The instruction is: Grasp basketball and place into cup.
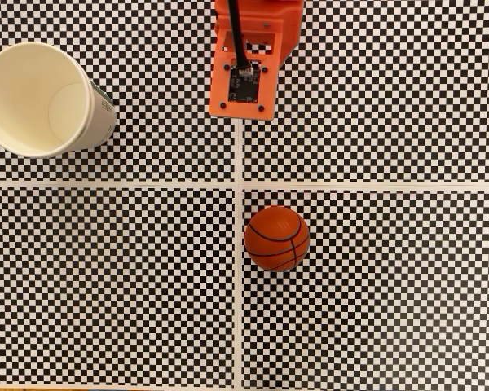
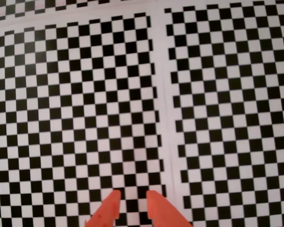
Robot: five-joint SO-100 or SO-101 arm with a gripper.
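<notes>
The basketball (image 1: pixel 276 238), orange-brown with thin black seams, rests on the checkered mat right of centre in the fixed view. The cup (image 1: pixel 42 99), cream-white paper with a small green print on its wall, stands at the upper left with its wide mouth up and nothing inside. The arm's orange wrist block (image 1: pixel 244 77) hangs at the top centre, well above the ball in that view and apart from both things. In the wrist view my gripper (image 2: pixel 132 195) shows two orange fingertips (image 2: pixel 112 203) at the bottom edge, a narrow gap between them, holding nothing, over bare mat.
The black-and-white checkered mat (image 1: pixel 375 309) covers the whole table, split by white seams (image 1: pixel 240 163) that cross near the ball. A white seam (image 2: pixel 164 109) also runs up the wrist view.
</notes>
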